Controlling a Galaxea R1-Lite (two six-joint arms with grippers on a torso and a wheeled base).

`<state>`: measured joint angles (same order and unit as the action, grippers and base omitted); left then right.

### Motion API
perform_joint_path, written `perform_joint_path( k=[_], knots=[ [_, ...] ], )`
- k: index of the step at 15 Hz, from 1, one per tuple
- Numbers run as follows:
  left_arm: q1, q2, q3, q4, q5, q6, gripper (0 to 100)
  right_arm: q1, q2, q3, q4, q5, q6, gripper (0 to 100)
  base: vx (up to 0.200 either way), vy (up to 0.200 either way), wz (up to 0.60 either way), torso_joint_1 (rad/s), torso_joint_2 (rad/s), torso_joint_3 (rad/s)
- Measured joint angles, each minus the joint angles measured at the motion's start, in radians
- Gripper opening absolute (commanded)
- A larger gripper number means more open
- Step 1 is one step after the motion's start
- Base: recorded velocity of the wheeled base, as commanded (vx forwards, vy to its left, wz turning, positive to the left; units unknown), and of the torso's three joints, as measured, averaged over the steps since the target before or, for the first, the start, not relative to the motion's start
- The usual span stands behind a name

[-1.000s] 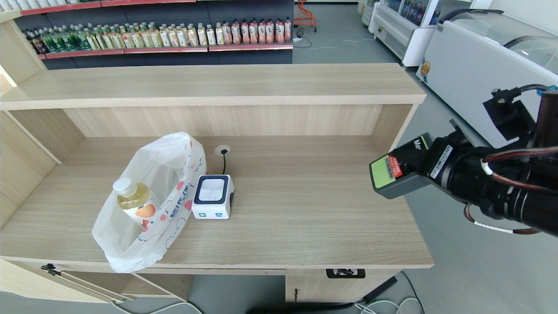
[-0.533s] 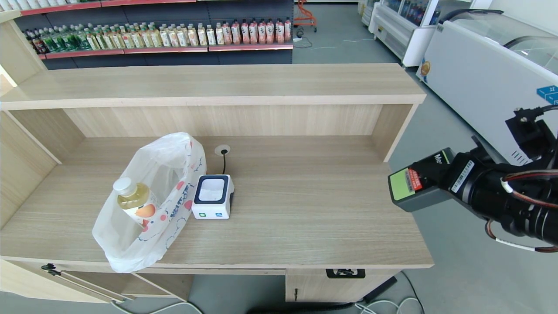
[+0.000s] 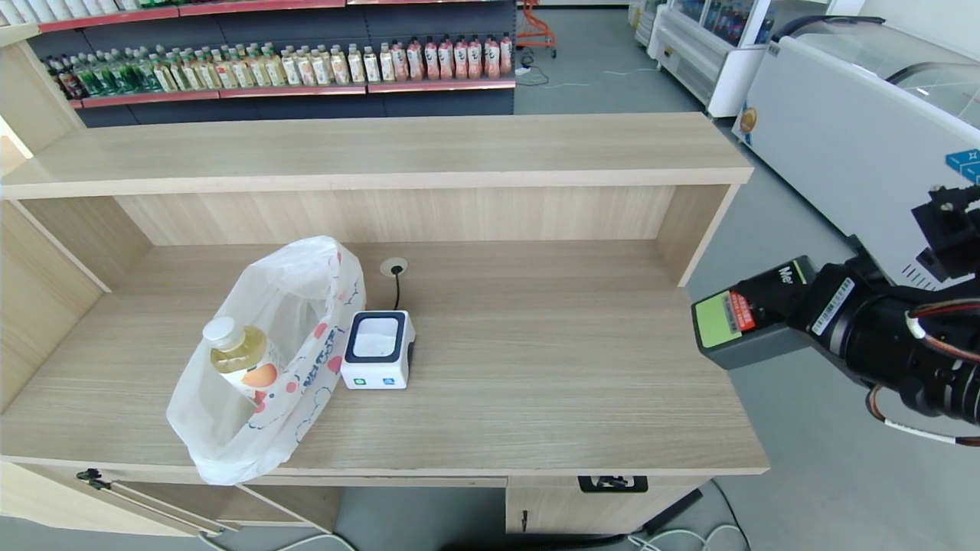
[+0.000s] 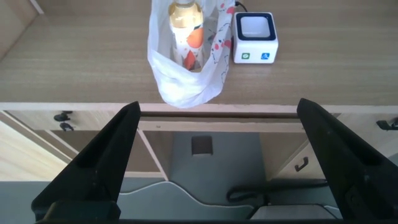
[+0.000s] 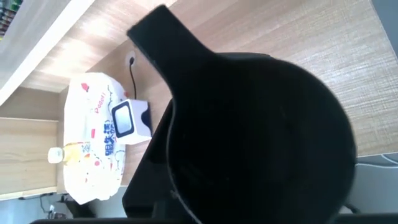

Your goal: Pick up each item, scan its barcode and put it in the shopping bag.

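A white shopping bag (image 3: 295,306) with red and blue print stands open on the left of the wooden counter (image 3: 536,383). A yellow drink bottle (image 3: 233,360) with a white cap stands inside it. The white barcode scanner (image 3: 377,348) sits right beside the bag. My right gripper (image 3: 754,321) hangs off the counter's right end, a little above counter height; it holds a dark box with a green label. My left gripper (image 4: 217,162) is open and holds nothing. It hovers in front of the counter's near edge.
A raised wooden ledge (image 3: 383,149) walls the back of the counter, with side panels at both ends. White chest freezers (image 3: 842,115) stand to the right. Shelves of bottles (image 3: 306,65) line the far wall. A cable runs from the scanner to a grommet (image 3: 393,267).
My right arm has drawn back to the right and slightly down, from over the counter's right end to beyond it. The head camera shifted a little. Bag, bottle and scanner stayed put.
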<state>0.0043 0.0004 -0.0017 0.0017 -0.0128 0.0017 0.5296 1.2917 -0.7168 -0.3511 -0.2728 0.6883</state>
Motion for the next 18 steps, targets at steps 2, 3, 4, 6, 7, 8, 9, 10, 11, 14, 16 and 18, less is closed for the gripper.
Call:
perform_joint_path(
  k=[2,3,4,6,7,8,9,10,11,14,16,18],
  knots=[
    [-0.002,0.0,0.0,0.001,0.001,0.0,100,0.002,0.001,-0.003,0.002,0.003,-0.001,0,0.0,0.2,0.0,0.012,0.0,-0.002],
    [-0.002,0.0,0.0,0.002,0.001,0.0,100,0.002,0.004,-0.008,0.002,0.003,-0.001,0,0.0,0.2,0.0,-0.012,0.0,0.002],
    [-0.001,0.0,0.0,0.001,0.0,0.0,100,0.001,0.008,-0.016,0.002,0.002,-0.002,0,0.0,0.2,0.0,-0.007,0.0,0.007],
    [-0.002,0.0,0.0,0.002,0.001,0.0,100,0.001,0.028,-0.038,0.003,0.004,-0.002,0,0.0,0.2,0.0,0.002,0.0,0.0],
    [-0.001,0.0,0.0,0.001,0.001,0.0,100,0.0,0.042,-0.051,0.001,0.005,-0.002,0,0.0,0.2,0.0,-0.002,0.01,-0.007],
    [-0.001,0.0,0.0,0.001,0.0,0.0,100,-0.001,0.06,-0.065,0.003,0.006,-0.003,0,0.0,0.2,0.0,0.002,0.0,0.002],
    [-0.001,0.0,0.0,0.001,0.0,0.0,100,-0.001,0.083,-0.087,0.0,0.006,-0.004,0,0.0,0.2,0.0,0.002,0.01,-0.002],
    [-0.001,0.0,0.0,0.001,0.0,0.0,100,-0.001,0.111,-0.113,0.001,0.006,-0.006,0,0.0,0.2,0.0,-0.002,0.0,-0.002],
    [-0.001,0.0,0.0,0.001,0.0,0.0,100,-0.001,0.137,-0.136,-0.003,0.006,-0.007,0,0.0,0.2,0.0,0.007,0.01,0.002],
    [-0.001,0.0,0.0,0.001,0.0,0.003,100,0.0,0.237,-0.199,-0.005,0.002,-0.007,0,0.0,0.2,0.0,0.005,0.0,0.001],
    [-0.001,0.0,0.0,0.001,0.0,0.005,100,0.002,0.306,-0.225,-0.029,-0.001,-0.007,0,0.0,0.1,0.0,0.001,0.0,0.001],
    [-0.001,0.0,0.0,0.001,0.0,0.006,100,0.005,0.372,-0.238,-0.076,0.0,-0.009,0,0.0,0.0,0.0,0.0,0.0,0.0]
  ],
)
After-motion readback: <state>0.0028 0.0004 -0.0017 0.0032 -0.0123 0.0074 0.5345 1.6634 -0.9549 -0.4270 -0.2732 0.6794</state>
